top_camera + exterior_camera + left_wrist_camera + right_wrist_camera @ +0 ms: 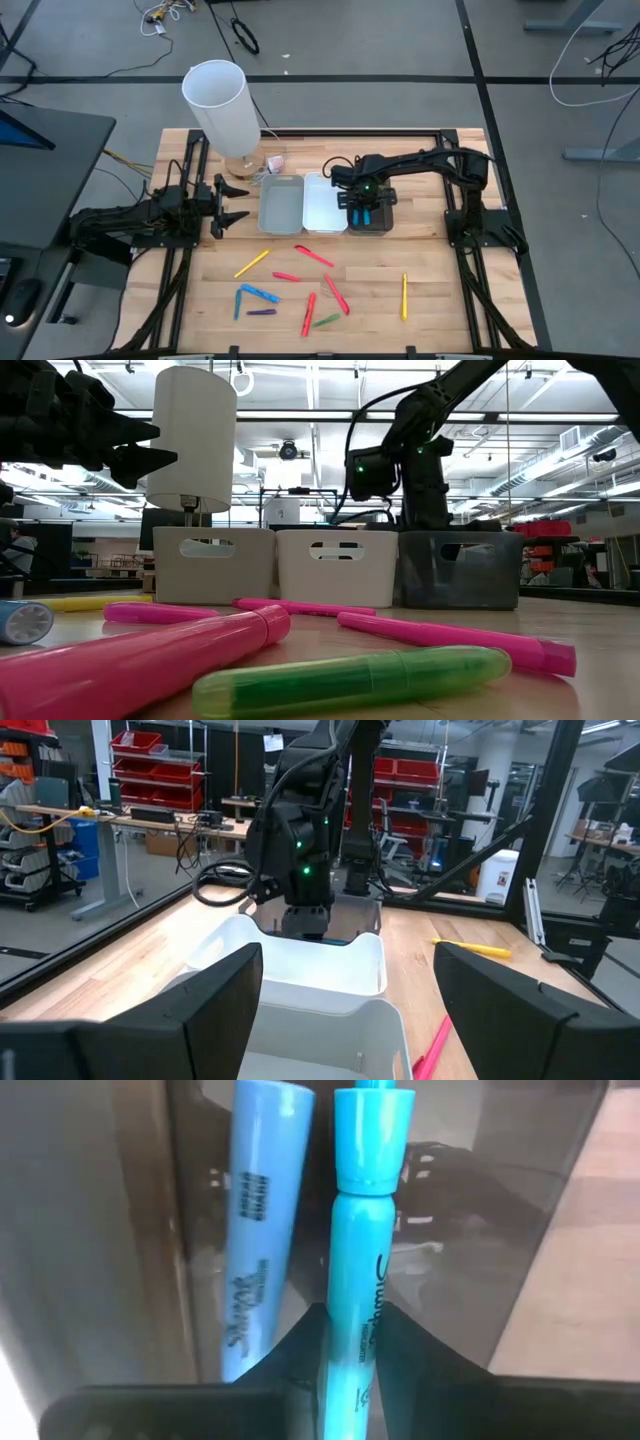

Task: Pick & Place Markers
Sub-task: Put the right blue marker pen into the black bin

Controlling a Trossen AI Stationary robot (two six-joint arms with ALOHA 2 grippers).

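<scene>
My right gripper [364, 207] reaches down into the dark bin [384, 226] and is shut on a blue marker [362, 1270]. A second, paler blue marker [255, 1250] lies in that bin beside it. Several red, yellow, blue, purple and green markers lie flat on the near half of the table, among them a yellow one [252, 263], a red one [314, 255] and a green one [350, 678]. My left gripper [235, 203] hovers open, left of the bins, above the table. My right gripper pinches the blue marker by its barrel [352, 1342] between the two fingers [420, 1352]. The marker lies across the fingers, with its cap end [372, 1135] pointing out to one side in the dark bin. Whether that end touches the bin's floor does not show.
Three bins stand in a row at mid table: a grey-white one [281, 186], a white one [323, 183] and the dark one. A tall white lamp [220, 105] stands at the far left, behind my left gripper. A lone yellow marker [404, 296] lies toward the near right.
</scene>
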